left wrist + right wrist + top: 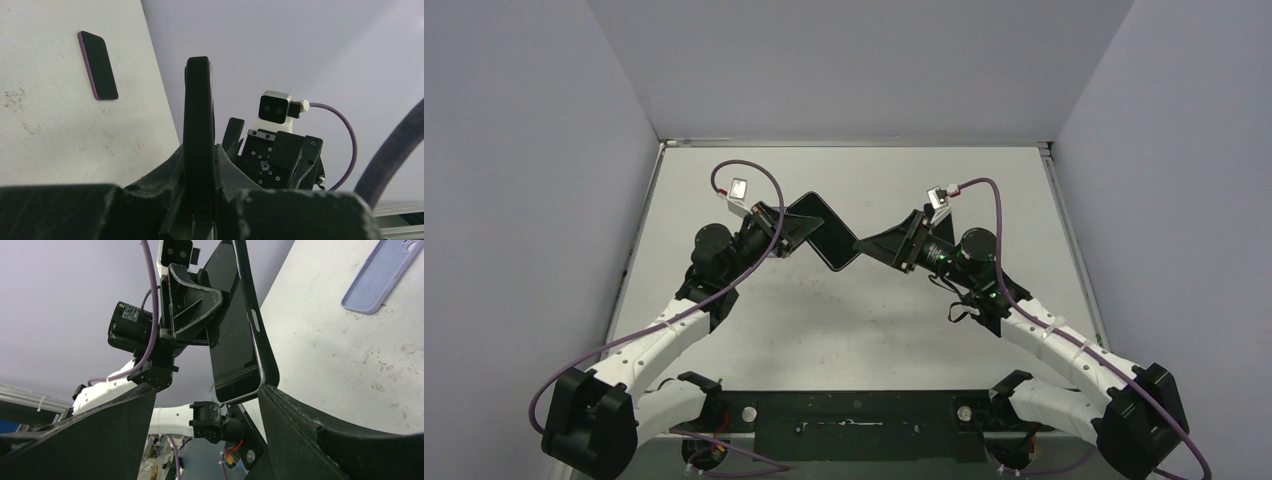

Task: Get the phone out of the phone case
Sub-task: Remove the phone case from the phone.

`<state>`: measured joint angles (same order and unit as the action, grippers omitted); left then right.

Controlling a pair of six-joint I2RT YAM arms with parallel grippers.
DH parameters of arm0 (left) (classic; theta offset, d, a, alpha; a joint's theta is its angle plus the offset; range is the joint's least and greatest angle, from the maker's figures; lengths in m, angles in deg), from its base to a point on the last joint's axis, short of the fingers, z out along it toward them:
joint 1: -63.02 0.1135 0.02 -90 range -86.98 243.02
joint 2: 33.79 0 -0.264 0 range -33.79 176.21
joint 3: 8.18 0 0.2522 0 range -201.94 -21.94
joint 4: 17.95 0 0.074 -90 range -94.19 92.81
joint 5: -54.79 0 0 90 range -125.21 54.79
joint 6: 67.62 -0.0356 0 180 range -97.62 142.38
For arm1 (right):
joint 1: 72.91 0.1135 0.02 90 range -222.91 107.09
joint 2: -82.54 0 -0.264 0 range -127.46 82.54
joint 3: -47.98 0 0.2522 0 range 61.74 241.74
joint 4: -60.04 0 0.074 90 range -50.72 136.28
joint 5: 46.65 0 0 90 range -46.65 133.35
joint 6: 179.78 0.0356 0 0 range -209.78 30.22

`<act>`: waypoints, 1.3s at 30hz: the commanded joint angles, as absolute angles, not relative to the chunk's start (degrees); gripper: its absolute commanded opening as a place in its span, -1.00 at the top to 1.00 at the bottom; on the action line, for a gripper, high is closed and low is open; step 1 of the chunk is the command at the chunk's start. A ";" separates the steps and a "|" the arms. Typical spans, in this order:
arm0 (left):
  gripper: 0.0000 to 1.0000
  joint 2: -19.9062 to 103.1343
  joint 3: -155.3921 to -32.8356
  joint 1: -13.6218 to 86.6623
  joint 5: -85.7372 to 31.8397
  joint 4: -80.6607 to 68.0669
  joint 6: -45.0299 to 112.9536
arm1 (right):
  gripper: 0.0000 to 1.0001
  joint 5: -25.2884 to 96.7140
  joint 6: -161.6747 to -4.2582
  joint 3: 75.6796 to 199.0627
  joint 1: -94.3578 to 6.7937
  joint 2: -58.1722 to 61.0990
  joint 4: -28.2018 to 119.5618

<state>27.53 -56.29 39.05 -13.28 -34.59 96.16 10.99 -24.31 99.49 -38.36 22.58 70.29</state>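
The pale table (844, 320) was spanned by the left arm (659, 335) and the right arm (1064, 345), shown reaching from its near edge and meeting over its middle. A black phone (832, 235) was held tilted between them, clear of the surface. It was clamped across its two faces by the left gripper (796, 228). In the left wrist view it was seen edge-on, with a finger pressed against each side. The right gripper (879, 245) was spread wide, its fingers (320, 440) well apart. The phone's lower corner was set in the gap just beside one finger, and whether contact was made could not be told. A thick black rim with a side button was shown around the dark screen, but it could not be told whether that rim was a case. A lavender phone case (380, 277) was pictured lying flat on the table in the right wrist view. A dark slab (98, 65) with a purple edge was pictured flat on the table in the left wrist view. Whether these were one object could not be told.
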 commanded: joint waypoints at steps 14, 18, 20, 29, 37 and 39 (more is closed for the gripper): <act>1.00 27.14 -60.03 36.41 -12.49 -43.69 97.62 | -0.52 10.66 -24.42 99.97 -37.32 20.94 75.21; 1.00 27.76 -60.34 34.68 -12.85 -45.26 97.44 | -0.52 10.53 -24.63 99.88 -36.99 20.55 75.19; 1.00 28.11 -60.32 33.88 -13.05 -46.44 97.65 | -0.52 10.48 -24.82 99.97 -36.79 20.32 75.01; 1.00 28.94 -59.80 31.23 -14.03 -51.72 99.54 | -0.52 10.90 -25.69 99.38 -36.52 19.88 74.49; 1.00 29.94 -59.89 29.79 -14.22 -54.43 100.17 | -0.52 10.92 -26.21 99.00 -36.52 20.37 74.08; 1.00 30.25 -60.00 29.36 -14.20 -54.86 100.16 | -0.52 11.01 -26.32 99.00 -36.52 20.59 73.89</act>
